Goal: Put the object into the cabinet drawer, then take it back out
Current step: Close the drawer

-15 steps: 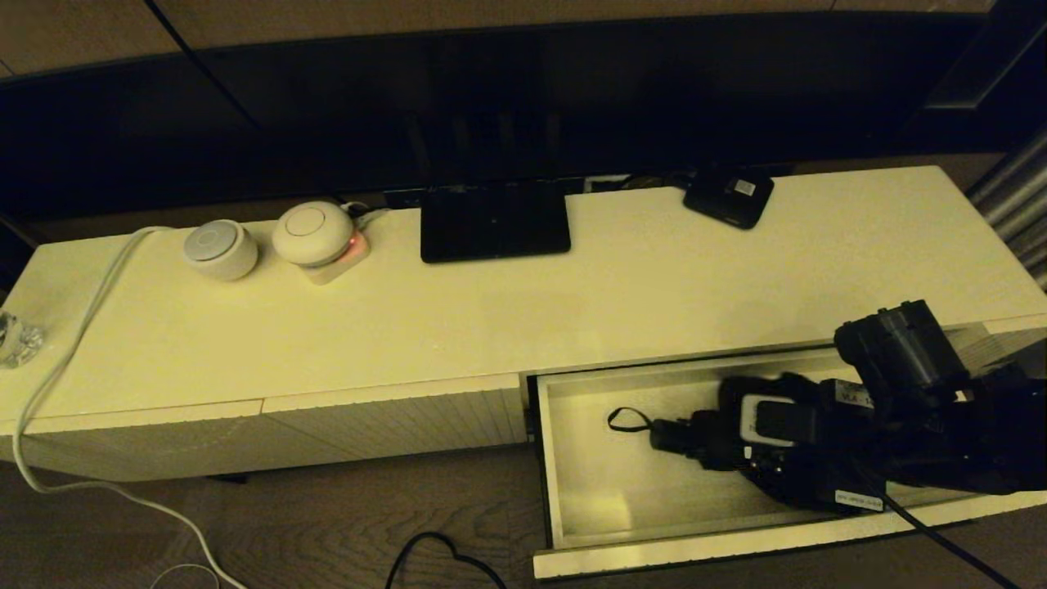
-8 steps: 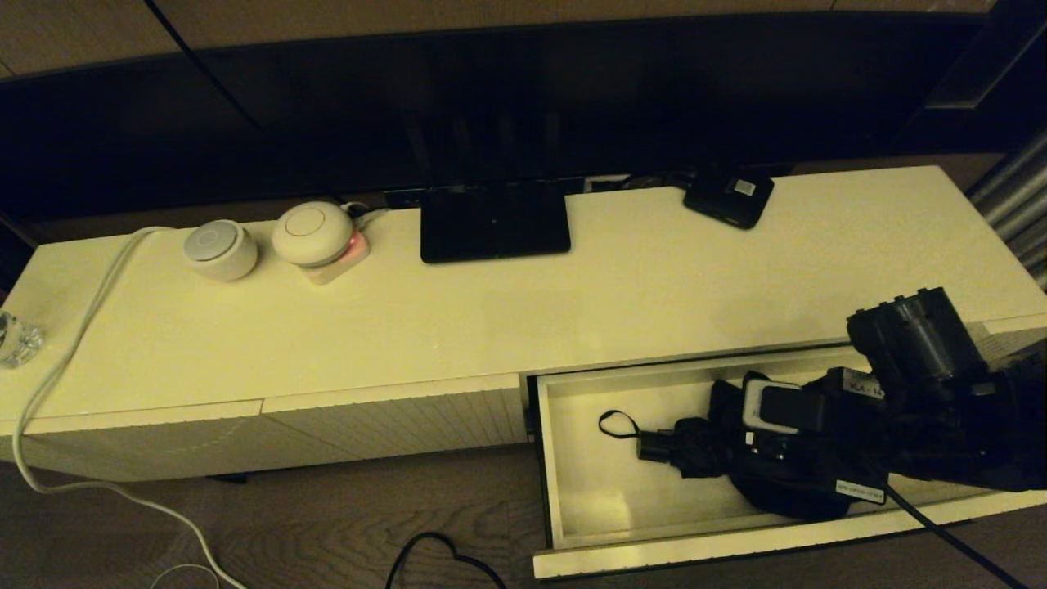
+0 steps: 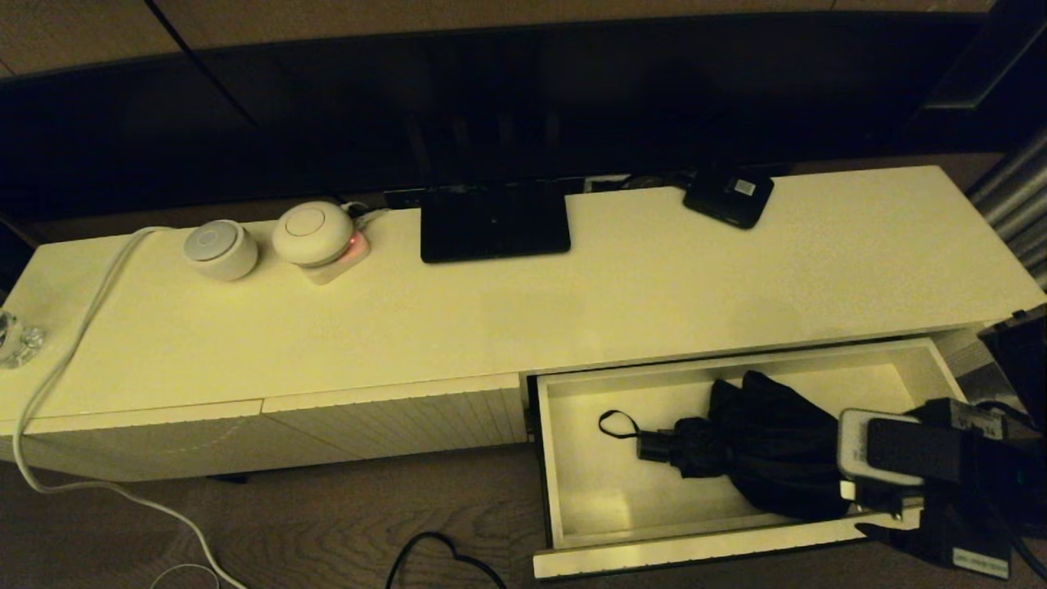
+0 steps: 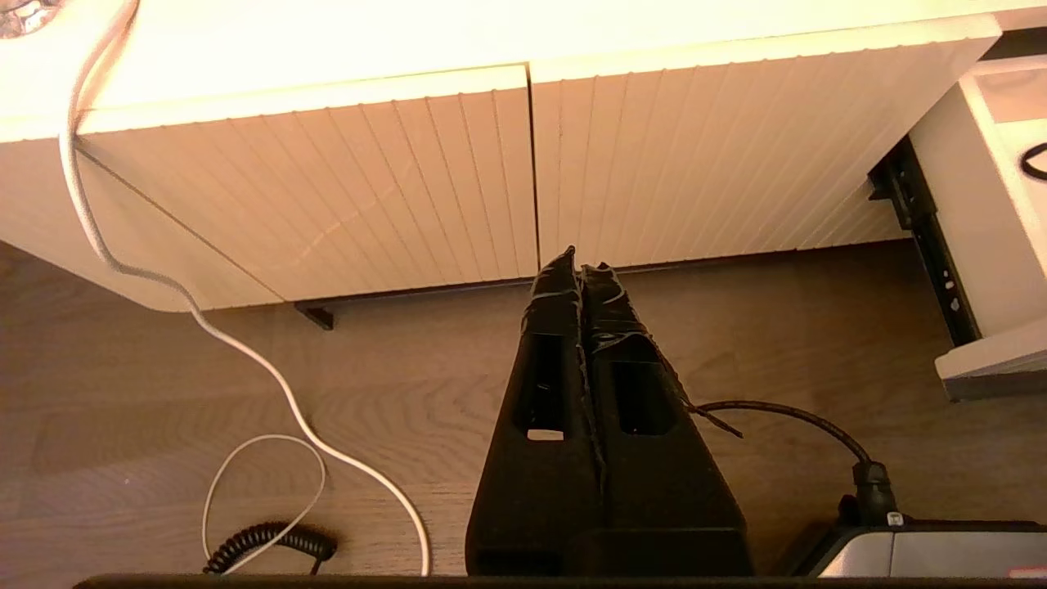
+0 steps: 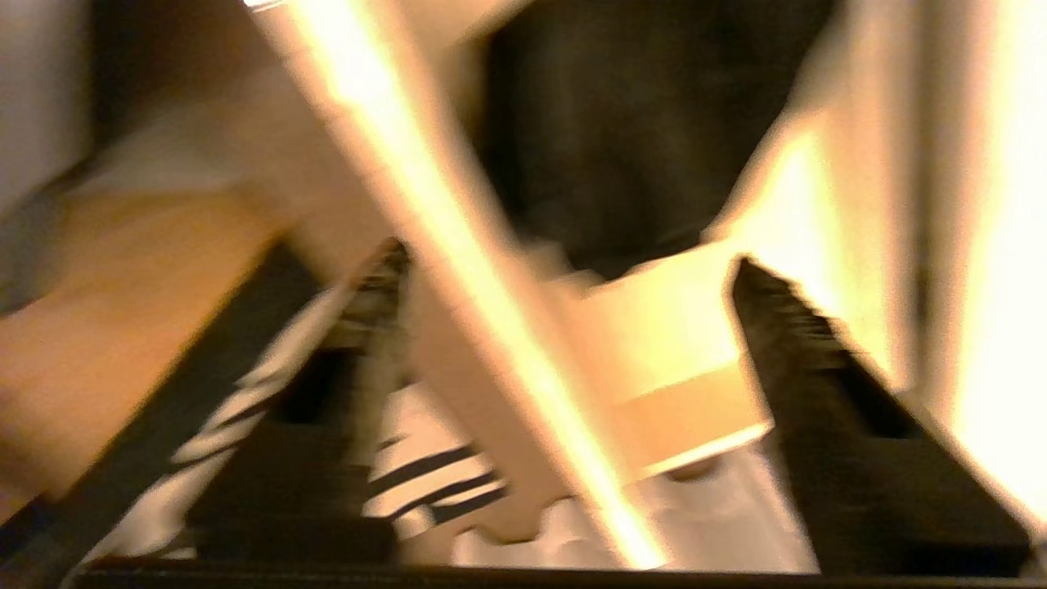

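Umbrella [image 3: 757, 446] lies in the open cabinet drawer [image 3: 695, 555]. Right claw [image 5: 564, 343], released, straddles the front edge at five o'clock; closing could snag it. Left claw [image 4: 579, 274] clenched, parked.

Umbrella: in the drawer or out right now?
In. The umbrella lies on the floor of the open drawer, ungripped; the right gripper, jaws open, sits at the drawer's front edge.

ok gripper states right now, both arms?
Left gripper: shut, empty, hanging over the floor in front of the cabinet.
Right gripper: open, empty, at the drawer front edge; umbrella lies inside.
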Robot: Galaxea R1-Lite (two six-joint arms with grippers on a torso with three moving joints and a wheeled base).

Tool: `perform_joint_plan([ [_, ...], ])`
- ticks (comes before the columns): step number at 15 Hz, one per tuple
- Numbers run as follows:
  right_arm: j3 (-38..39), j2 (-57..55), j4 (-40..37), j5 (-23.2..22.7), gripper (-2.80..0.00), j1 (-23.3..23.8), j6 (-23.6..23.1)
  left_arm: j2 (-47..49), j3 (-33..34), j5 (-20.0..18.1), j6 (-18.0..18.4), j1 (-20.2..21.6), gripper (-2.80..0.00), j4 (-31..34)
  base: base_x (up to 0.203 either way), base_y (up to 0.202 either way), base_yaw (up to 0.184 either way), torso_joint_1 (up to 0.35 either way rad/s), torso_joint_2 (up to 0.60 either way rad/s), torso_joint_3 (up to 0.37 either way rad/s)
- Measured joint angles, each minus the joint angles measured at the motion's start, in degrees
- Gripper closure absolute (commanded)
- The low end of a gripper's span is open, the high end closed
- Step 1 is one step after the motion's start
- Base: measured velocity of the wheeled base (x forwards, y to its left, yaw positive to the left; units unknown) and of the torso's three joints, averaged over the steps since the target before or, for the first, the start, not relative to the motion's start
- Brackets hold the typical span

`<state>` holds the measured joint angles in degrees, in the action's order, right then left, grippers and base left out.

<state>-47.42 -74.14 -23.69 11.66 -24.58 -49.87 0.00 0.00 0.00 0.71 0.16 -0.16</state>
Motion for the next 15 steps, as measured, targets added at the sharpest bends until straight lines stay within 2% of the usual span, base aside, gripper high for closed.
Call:
perform_joint_plan([
  [4,4.2,5.5,-8.1,-5.4,0.0,-2.4,0.5,0.0,0.0,0.0,0.0,0.0,0.0,0.0,0.0,0.0,0.0,0.0,0.0,0.0],
  [7,9.8,7.4,-8.0,-8.6,0.0,-3.5,0.4,0.0,0.0,0.0,0.0,0.0,0.0,0.0,0.0,0.0,0.0,0.0,0.0,0.0],
  [11,16.5,7.4,-6.4,-9.1,0.0,-4.6,0.1,0.0,0.0,0.0,0.0,0.0,0.0,0.0,0.0,0.0,0.0,0.0,0.0,0.0],
  [15,19.7,5.7,-2.9,-9.2,0.0,-4.8,-0.2,0.0,0.0,0.0,0.0,0.0,0.0,0.0,0.0,0.0,0.0,0.0,0.0,0.0],
])
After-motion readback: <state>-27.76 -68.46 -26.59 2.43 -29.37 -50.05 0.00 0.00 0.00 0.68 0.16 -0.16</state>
